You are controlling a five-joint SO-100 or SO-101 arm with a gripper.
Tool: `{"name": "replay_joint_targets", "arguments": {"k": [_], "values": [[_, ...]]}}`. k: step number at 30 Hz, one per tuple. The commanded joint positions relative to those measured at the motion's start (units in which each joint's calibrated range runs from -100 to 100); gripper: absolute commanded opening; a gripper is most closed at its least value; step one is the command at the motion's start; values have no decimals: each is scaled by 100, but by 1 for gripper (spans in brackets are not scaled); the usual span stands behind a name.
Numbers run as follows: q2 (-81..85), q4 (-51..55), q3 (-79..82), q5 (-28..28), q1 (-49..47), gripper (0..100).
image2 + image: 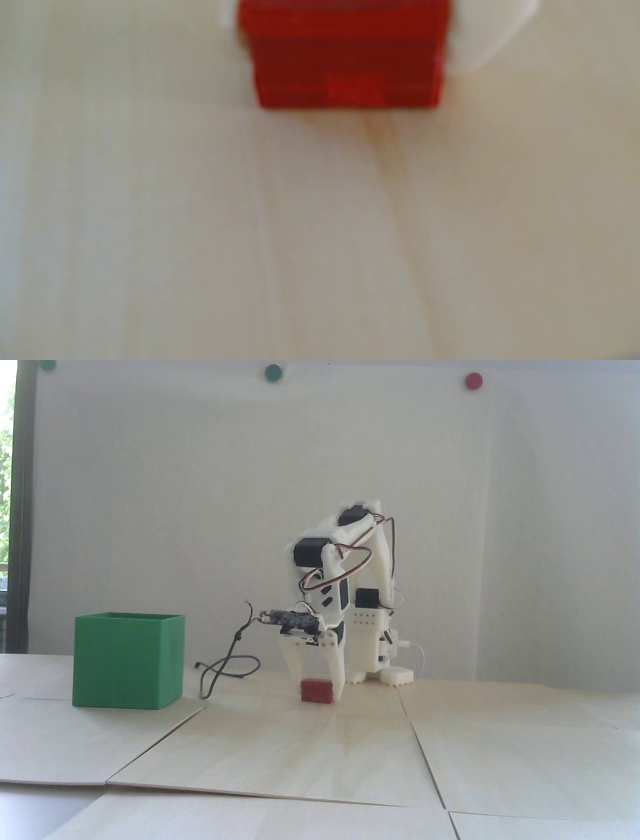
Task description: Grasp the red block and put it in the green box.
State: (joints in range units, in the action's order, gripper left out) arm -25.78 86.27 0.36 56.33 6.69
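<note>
The small red block [316, 691] lies on the pale wooden table, right of the green box [127, 666], which stands open-topped at the left. My white gripper [318, 692] points down over the block, with one finger against each of its sides. In the wrist view the red block [346, 59] fills the top centre, blurred. The white right finger [478, 38] lies against its right side, and a sliver of the left finger [228, 15] shows at its left. The block rests on the table.
A dark loose cable [227, 667] hangs from the wrist and loops on the table between the box and the gripper. The arm's base [385, 670] stands just behind the block. Seams [420, 750] run across the table boards.
</note>
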Motion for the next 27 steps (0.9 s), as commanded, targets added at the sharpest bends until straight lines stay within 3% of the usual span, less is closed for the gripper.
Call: {"name": "replay_joint_targets", "arguments": {"k": [1, 6, 10, 14, 20, 27], "values": [[568, -153, -1056, -693, 164, 2], [584, 133, -3292, -1859, 429, 2], [584, 1238, -5049, -2463, 678, 2], [734, 1305, -5715, -3254, 1314, 2], [758, 1103, -5697, -3343, 2110, 2], [853, -44, -4721, -3343, 2737, 2]]}}
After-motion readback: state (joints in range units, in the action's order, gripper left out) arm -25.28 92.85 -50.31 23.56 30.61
